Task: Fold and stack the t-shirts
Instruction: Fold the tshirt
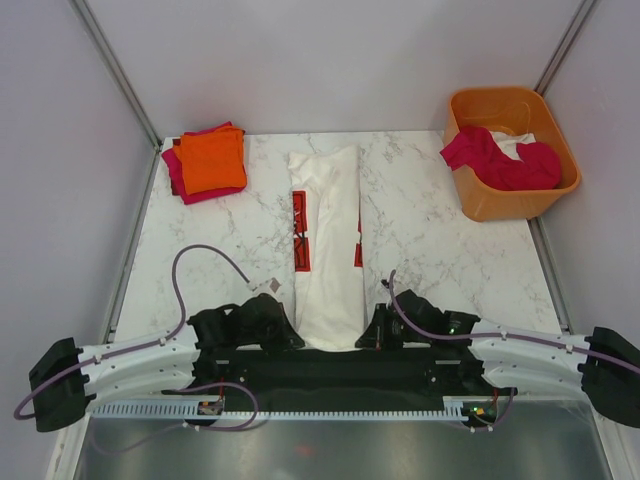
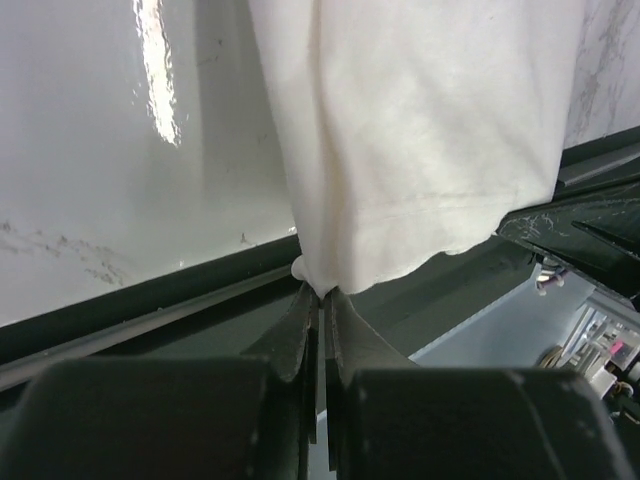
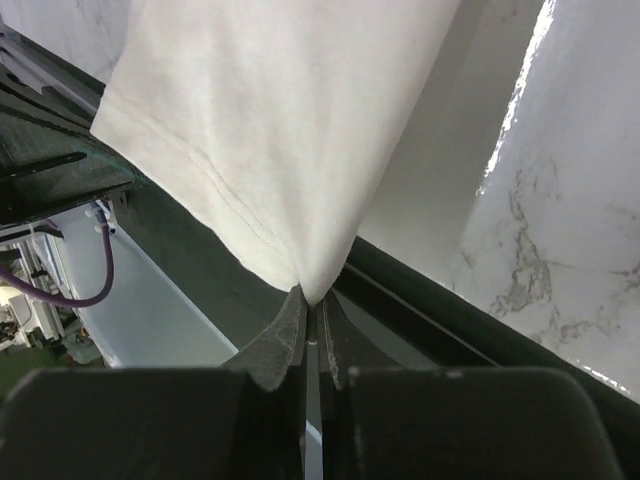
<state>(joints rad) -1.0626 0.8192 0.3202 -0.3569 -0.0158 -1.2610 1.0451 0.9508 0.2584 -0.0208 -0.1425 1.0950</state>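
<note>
Gripping, L side: L gripper (image 2: 320,297) is clamped on the near-left hem corner of the white tee (image 2: 420,130), jaws pinched together w/ only thin cloth between them
Gripping, R side: R gripper (image 3: 312,308) is clamped the same way on the near-right hem corner, jaws all but touching
White tee, position: lies lengthwise down the middle of the marble table (image 1: 440,260), sides folded in to a narrow strip; near hem sits at the front edge between the two arms, far end points to the back wall
Logo: red panel (image 1: 301,232) shows along the left fold, w/ a smaller red bit at the right fold; script too small to read
Stack: back-left corner of the table, folded orange tee (image 1: 212,160) on top of a folded magenta tee (image 1: 185,188); possibly more layers under these, can't tell from above
Tub: orange tub (image 1: 500,95) stands back right, well apart from the stack
Tub contents: magenta-red tee (image 1: 495,160) is bunched inside and hangs over the left rim; white cloth (image 1: 514,146) lies just behind it
Arms: both low at the front edge, one on each side of the hem
</note>
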